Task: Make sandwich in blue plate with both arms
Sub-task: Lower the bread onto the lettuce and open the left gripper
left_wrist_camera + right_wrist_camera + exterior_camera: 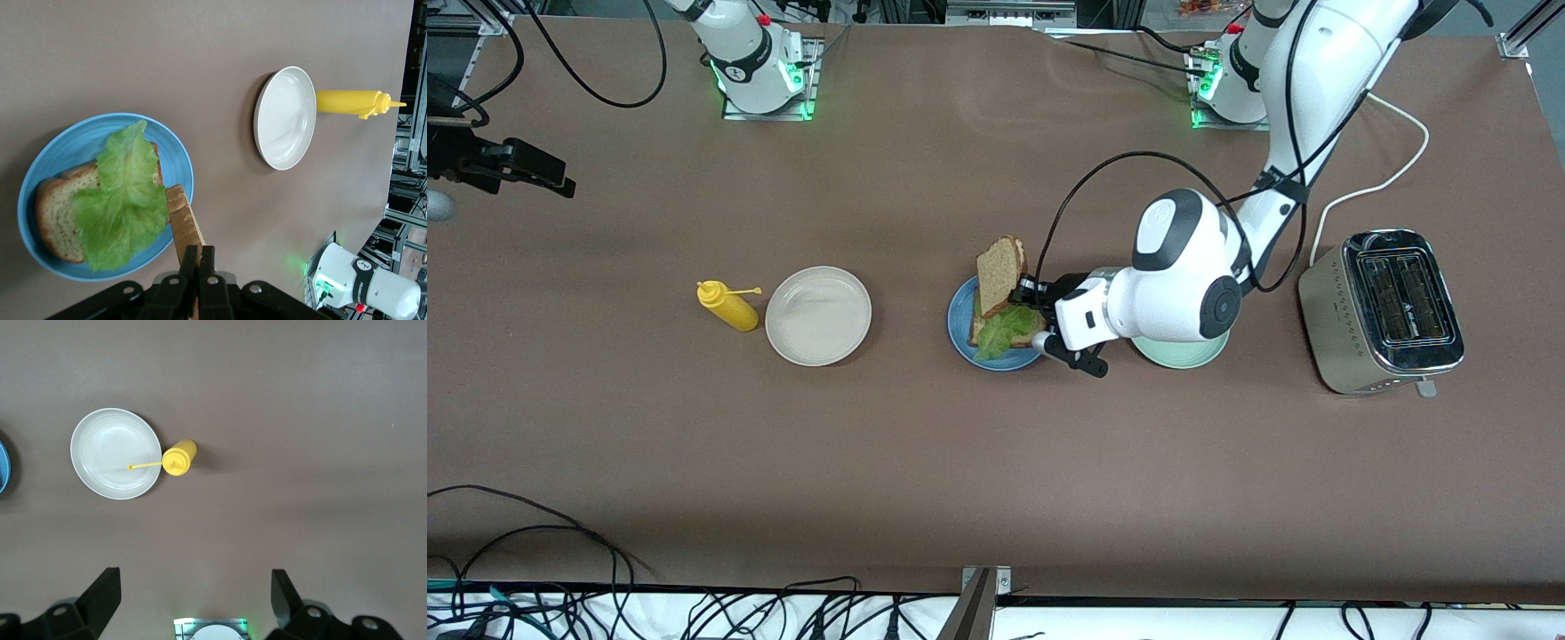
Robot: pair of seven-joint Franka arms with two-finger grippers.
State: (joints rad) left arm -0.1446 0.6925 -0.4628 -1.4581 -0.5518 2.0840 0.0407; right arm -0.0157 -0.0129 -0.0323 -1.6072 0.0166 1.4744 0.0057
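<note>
Just right of the front view's centre, I am holding the left pincer [1024,291] over the round mid-blue plate with a raised rim [959,329], clenched on the edge of a square slice of brown toasted bread [1000,274] that is hanging tilted, nearly on edge, above the plate. In the left wrist view the same slice [184,223] is sitting between the two black fingers [189,267], which are pressing close together on it.

On the plate I am seeing the lower brown bread slice [59,213] lying flat with a ruffled green lettuce leaf [123,200] spread across it. So I judge the sandwich about two thirds built: base and filling are down, and the top slice is what is left, to be lowered flat onto the lettuce and let go.

The right pincer [195,600] is waiting with its fingers spread wide and nothing in them, high over the worktop [960,462] near the right arm's base; its camera is looking down on the round beige plate [116,453] and the yellow squeeze bottle [179,458] just beside it, both in the left half of the front view.

A pale green plate [1183,354] is lying mostly under the left arm's wrist, and a silver toaster [1383,309] is standing at the right of the front view. I am seeing nothing standing between the held slice and the lettuce.
</note>
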